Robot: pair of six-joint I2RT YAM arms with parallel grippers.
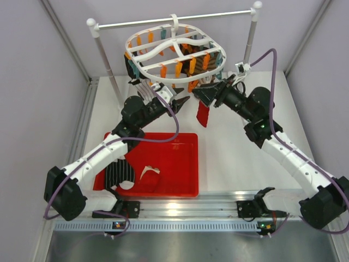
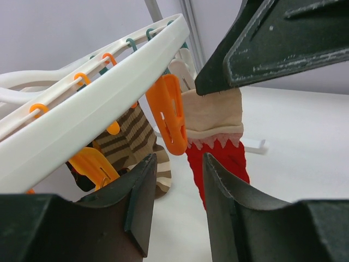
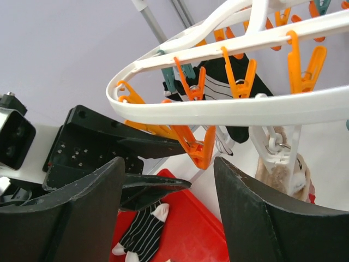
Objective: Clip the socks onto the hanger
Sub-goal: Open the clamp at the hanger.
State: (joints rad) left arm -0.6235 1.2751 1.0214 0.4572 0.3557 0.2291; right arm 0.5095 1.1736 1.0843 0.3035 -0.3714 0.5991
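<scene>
The white hanger (image 1: 175, 53) hangs from a rod and carries orange and teal clips. A red sock (image 1: 203, 114) with a beige-pink top (image 2: 214, 113) hangs under its near edge from a white clip (image 3: 277, 143). A brown striped sock (image 2: 139, 136) and a black striped sock (image 3: 229, 82) also hang from it. My left gripper (image 1: 183, 101) is open and empty just left of the red sock, with an orange clip (image 2: 171, 115) just ahead of its fingertips. My right gripper (image 1: 202, 94) is open, and an orange clip (image 3: 199, 150) hangs between its fingers.
A red tray (image 1: 180, 164) lies near the left arm and holds a black striped sock (image 1: 119, 174) and a red sock (image 1: 148, 173) with a whitish top. The rod (image 1: 174, 19) stands on two posts at the back. Grey walls close in both sides.
</scene>
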